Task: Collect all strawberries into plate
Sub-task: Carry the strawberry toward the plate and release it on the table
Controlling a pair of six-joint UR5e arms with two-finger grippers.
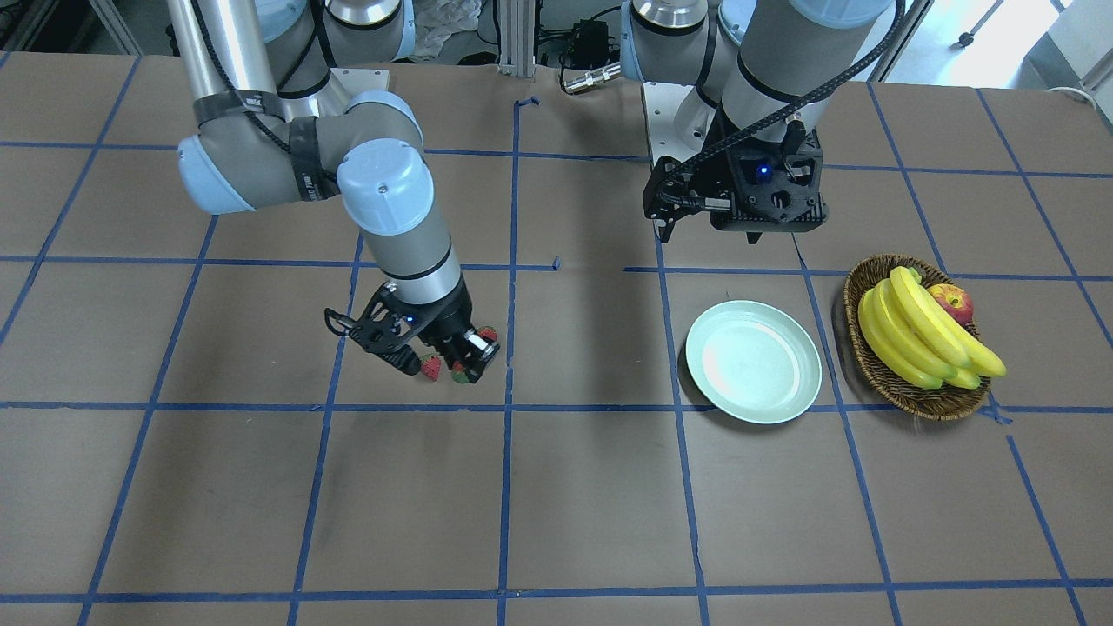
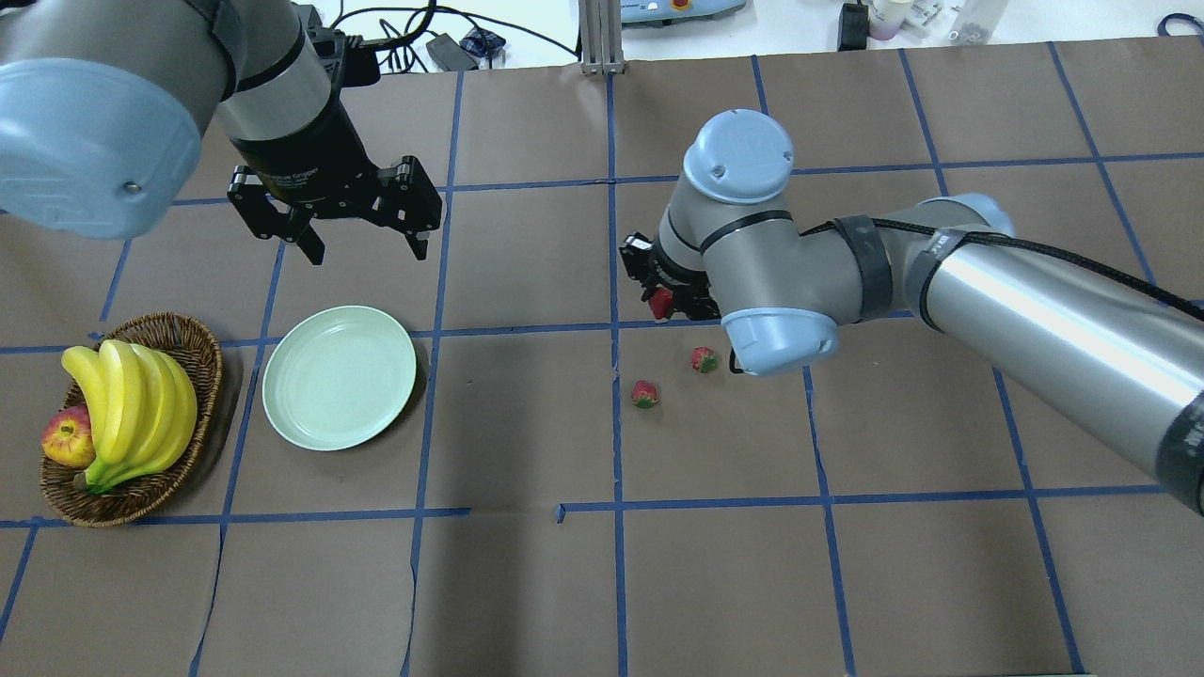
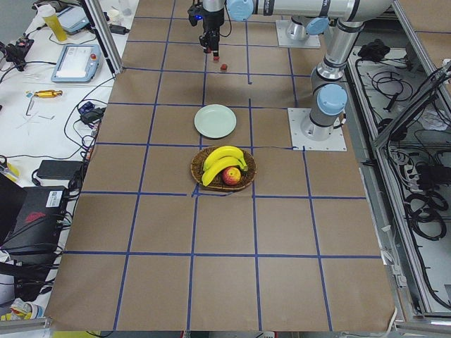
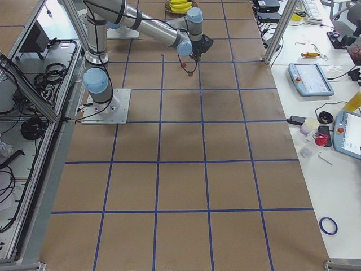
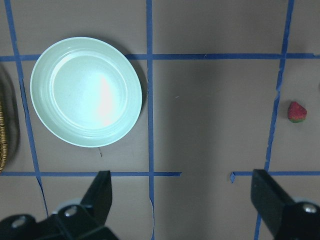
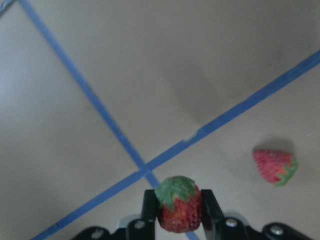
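My right gripper point(image 2: 664, 293) hangs just above the table, shut on a small red strawberry point(image 6: 179, 204) with a green top, which also shows between the fingers from across the table point(image 1: 462, 375). Two more strawberries lie loose on the brown table close by, one point(image 2: 644, 394) nearer the robot and one point(image 2: 704, 359) partly under the wrist. The pale mint-green plate point(image 2: 339, 376) sits empty to the left. My left gripper point(image 2: 365, 250) hovers open above the table beyond the plate, nothing between its fingers point(image 5: 102, 187).
A wicker basket point(image 2: 199, 350) with bananas point(image 2: 132, 400) and an apple point(image 2: 68, 437) stands left of the plate, close to it. Blue tape lines point(image 2: 616, 414) grid the brown table. Cables and gear lie along the far table edge.
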